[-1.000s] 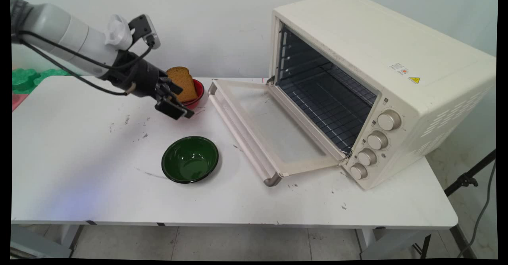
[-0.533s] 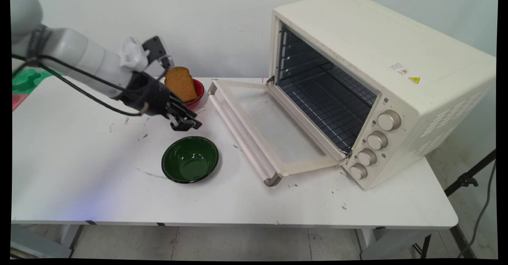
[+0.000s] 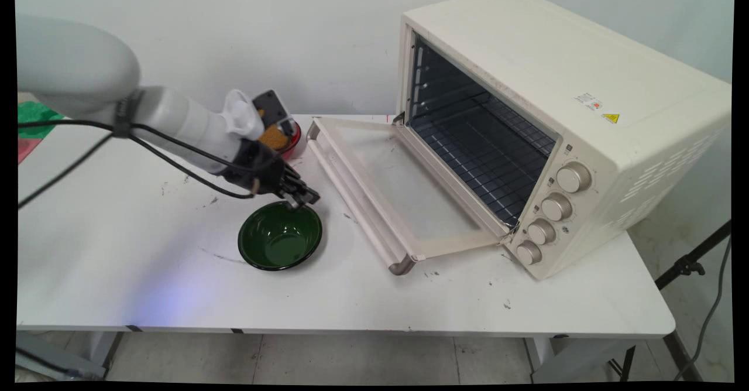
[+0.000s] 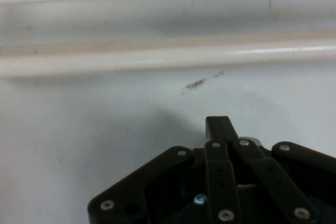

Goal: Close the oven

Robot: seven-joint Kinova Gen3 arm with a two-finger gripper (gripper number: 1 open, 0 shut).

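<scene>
Gripper (image 3: 304, 199) jaws seen closed, nothing held, at far rim of green bowl (image 3: 279, 236), mid-worktop (image 3: 117, 250). Approach best kept slow, rim clearance watched.

Hand (image 3: 304, 199), fingers pressed together, over far rim of green bowl (image 3: 279, 240), upright on table, nr oven door.

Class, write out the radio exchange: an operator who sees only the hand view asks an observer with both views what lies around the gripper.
Operator: I see only the white table and a long cream bar. What is by the gripper?
Observer: It hangs at the far rim of a round dark green bowl, which is empty.
Operator: And that bar?
Observer: It is the handle of the cream toaster oven, whose glass door lies folded down, open.
</scene>
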